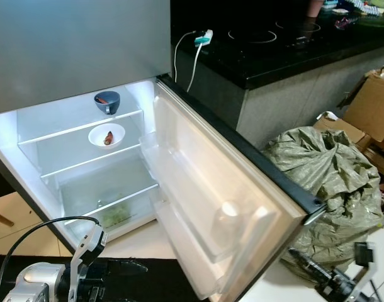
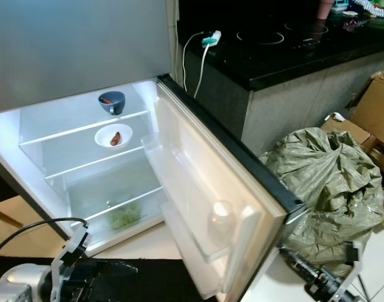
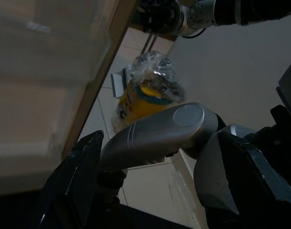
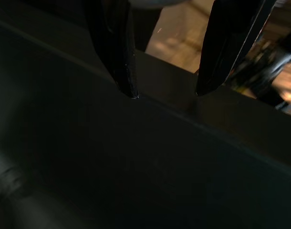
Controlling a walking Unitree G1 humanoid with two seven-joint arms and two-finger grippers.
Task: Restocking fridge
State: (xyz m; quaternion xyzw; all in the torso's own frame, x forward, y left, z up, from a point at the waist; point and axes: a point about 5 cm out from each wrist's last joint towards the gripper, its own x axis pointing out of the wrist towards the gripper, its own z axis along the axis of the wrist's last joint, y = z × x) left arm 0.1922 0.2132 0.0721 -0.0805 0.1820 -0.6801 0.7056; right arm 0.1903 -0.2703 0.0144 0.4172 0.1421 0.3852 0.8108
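**Standing Open: Fridge Lower Compartment, Contents Listed**

Standing lit and open is the fridge point(image 1: 85, 157), its door point(image 1: 223, 201) swinging out to the right. A dark blue cup point(image 1: 107, 101) is sitting on the top shelf; a white bowl point(image 1: 107, 134) holding a reddish-brown morsel is resting on the shelf below; something green point(image 1: 115, 217) is lying in the bottom drawer (contents unclear). Right of the fridge, a black counter point(image 1: 286, 50) is carrying a cooktop, with a white cable point(image 1: 195, 60) trailing down. A crumpled grey-green sack point(image 1: 324, 182) is lying beyond the door.

The left gripper point(image 3: 160, 191) is hanging low by the door, fingers point(image 3: 76, 186) spread apart, empty. A clear bag of yellow goods point(image 3: 148, 93) is lying on the floor. The right gripper point(image 4: 164, 93) is pointing at a dark surface, fingers point(image 4: 119, 57) apart.
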